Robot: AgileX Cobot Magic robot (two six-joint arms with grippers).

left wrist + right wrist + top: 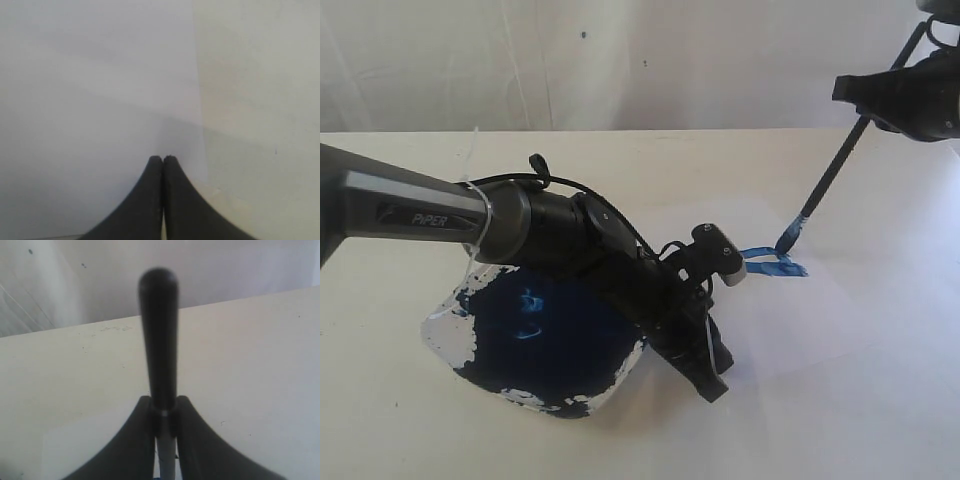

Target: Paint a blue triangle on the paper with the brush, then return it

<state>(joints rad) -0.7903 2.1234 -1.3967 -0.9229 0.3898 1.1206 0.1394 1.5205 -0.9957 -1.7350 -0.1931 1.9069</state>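
Right gripper (162, 407) clamps the brush (830, 175), tilted steeply, bristles down on the blue triangle (775, 262).

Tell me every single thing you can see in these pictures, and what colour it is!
table: one, cream, under everything
wall: one, white, behind the table
paper: one sheet, white, flat on the table, right of the middle
blue triangle: one, blue strokes, on the paper
paint dish: one, clear with dark blue paint, on the table to the left of the paper
brush: one, black handle with a blue tip, tilted, tip at the triangle
left arm: one, black and grey, reaching over the dish
left hand: one, black, shut, over the paper near its edge
right hand: one, black, shut on the brush
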